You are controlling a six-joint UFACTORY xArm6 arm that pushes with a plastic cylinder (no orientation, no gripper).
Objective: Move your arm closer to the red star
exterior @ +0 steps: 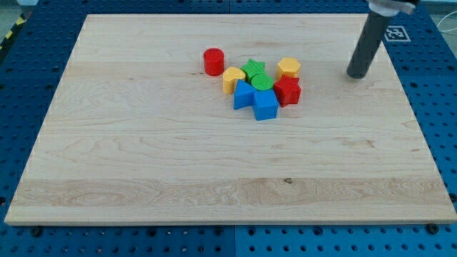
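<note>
The red star (288,91) lies at the right side of a tight cluster of blocks near the board's upper middle. My tip (355,74) stands on the board to the right of the cluster, about a block's width or two away from the red star and slightly above it in the view. The rod rises toward the view's top right corner. Nothing touches the tip.
Cluster blocks: a yellow hexagon (289,68) above the red star, a green star (252,69), a green cylinder (262,82), a yellow heart (232,78), a blue triangle (243,96), a blue block (265,106). A red cylinder (213,61) stands apart at left. The wooden board (143,164) lies on a blue perforated table.
</note>
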